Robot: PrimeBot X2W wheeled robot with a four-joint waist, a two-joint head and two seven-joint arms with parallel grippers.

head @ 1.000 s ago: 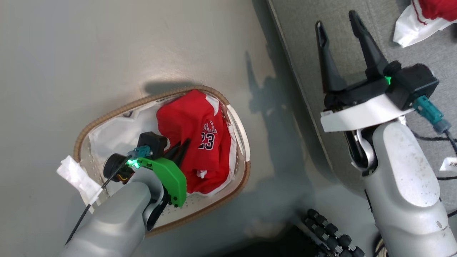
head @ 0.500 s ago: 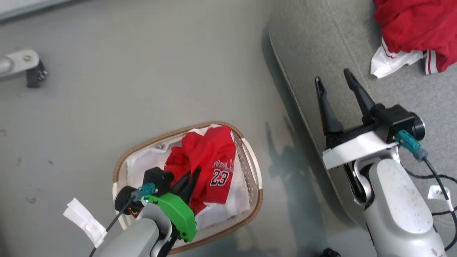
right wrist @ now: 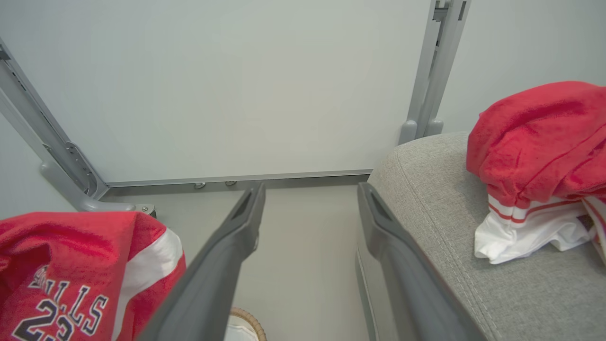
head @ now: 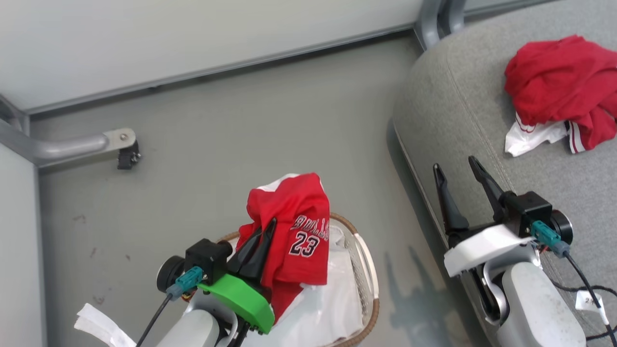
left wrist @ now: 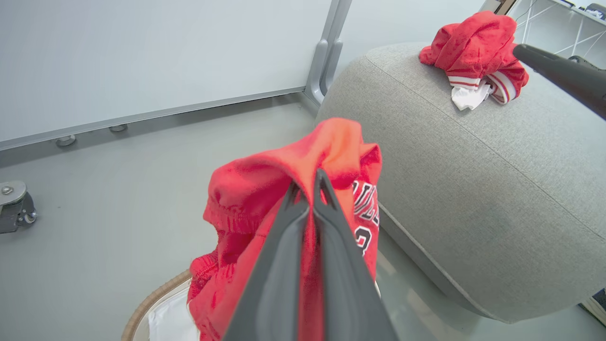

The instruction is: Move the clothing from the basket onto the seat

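Observation:
My left gripper [head: 271, 222] is shut on a red jersey [head: 301, 226] with white trim and the number 23, which hangs lifted above the white basket [head: 370, 289] with its brown woven rim. In the left wrist view the gripper's [left wrist: 305, 177] fingers pinch a bunched fold of the jersey [left wrist: 255, 199]. Another red garment with white stripes [head: 559, 82] lies on the grey seat [head: 458, 106] at the right. My right gripper [head: 454, 165] stands open and empty over the seat's near edge; in the right wrist view it [right wrist: 310, 192] points at the wall.
A grey metal frame leg with a small caster [head: 120, 144] reaches in from the left along the white wall panel [head: 193, 38]. Bare grey floor [head: 241, 130] lies between basket and seat. Black cables [head: 585, 294] trail at the lower right.
The head camera has tilted up, bringing in the wall and more of the seat. My left gripper has raised the jersey out of the basket. The right gripper has stayed open.

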